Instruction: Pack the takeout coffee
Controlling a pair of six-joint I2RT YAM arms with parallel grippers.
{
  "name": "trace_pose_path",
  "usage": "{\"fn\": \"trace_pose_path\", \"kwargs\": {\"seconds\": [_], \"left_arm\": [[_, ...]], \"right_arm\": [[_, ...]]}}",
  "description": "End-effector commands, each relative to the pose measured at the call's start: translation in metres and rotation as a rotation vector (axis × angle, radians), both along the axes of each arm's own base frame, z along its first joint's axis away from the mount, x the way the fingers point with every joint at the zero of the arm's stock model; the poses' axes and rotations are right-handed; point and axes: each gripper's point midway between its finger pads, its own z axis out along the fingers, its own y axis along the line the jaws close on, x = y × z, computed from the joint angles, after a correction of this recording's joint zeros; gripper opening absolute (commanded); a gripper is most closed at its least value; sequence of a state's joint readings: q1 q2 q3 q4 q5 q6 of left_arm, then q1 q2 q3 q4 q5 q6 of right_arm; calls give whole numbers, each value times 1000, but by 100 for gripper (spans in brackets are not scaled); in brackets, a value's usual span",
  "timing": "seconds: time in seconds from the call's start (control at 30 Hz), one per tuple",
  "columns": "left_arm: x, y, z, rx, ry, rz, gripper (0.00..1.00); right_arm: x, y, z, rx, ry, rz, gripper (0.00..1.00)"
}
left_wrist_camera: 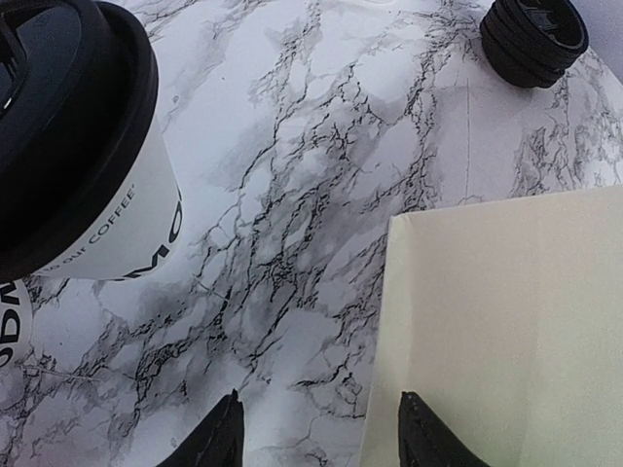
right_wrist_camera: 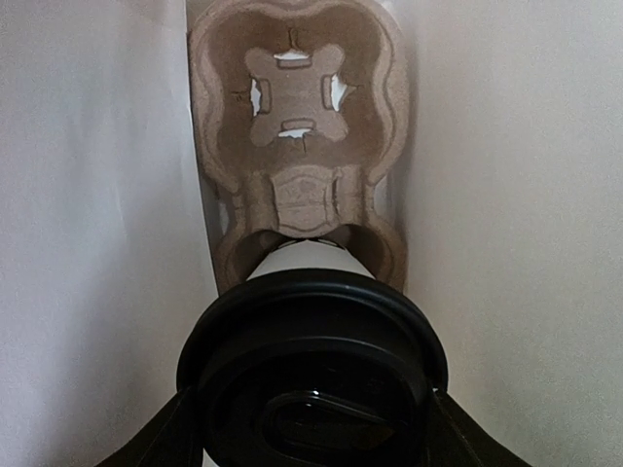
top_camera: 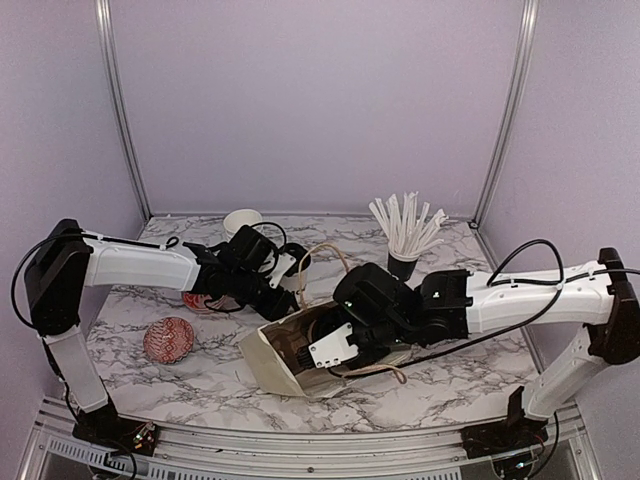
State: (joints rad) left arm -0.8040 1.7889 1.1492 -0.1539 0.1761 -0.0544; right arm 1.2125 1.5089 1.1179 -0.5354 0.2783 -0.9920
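A takeout coffee cup [right_wrist_camera: 311, 258], white with a black lid [right_wrist_camera: 311, 370], sits between the fingers of my right gripper [right_wrist_camera: 311, 443], which is shut on it at the lid. The cup's base rests in a pocket of a brown cardboard carrier [right_wrist_camera: 297, 117] inside the cream paper bag [top_camera: 275, 360], which stands upright. My right gripper [top_camera: 325, 350] reaches into the bag's mouth. A second coffee cup [left_wrist_camera: 117, 214] with black lettering stands to the upper left of my left gripper [left_wrist_camera: 321, 433]. That gripper is open over bare marble beside the bag's wall [left_wrist_camera: 506, 331].
A stack of black lids [left_wrist_camera: 533, 39] lies beyond the bag. A black cup of white stirrers [top_camera: 405, 240] and a lidless white cup [top_camera: 242, 222] stand at the back. Two red patterned objects [top_camera: 168, 340] lie on the left. The bag's rope handles [top_camera: 335, 255] loop upward.
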Motion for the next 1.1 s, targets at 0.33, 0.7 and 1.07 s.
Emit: {"fn": "trace_pose_path", "kwargs": {"seconds": [0.33, 0.7, 1.07], "left_arm": [[-13, -21, 5, -85, 71, -88, 55], [-48, -48, 0, -151, 172, -219, 55], [-87, -70, 0, -157, 206, -360, 55]], "right_arm": [[4, 10, 14, -4, 60, -22, 62], [-27, 2, 3, -118, 262, 22, 62], [-63, -6, 4, -230, 553, 53, 60]]}}
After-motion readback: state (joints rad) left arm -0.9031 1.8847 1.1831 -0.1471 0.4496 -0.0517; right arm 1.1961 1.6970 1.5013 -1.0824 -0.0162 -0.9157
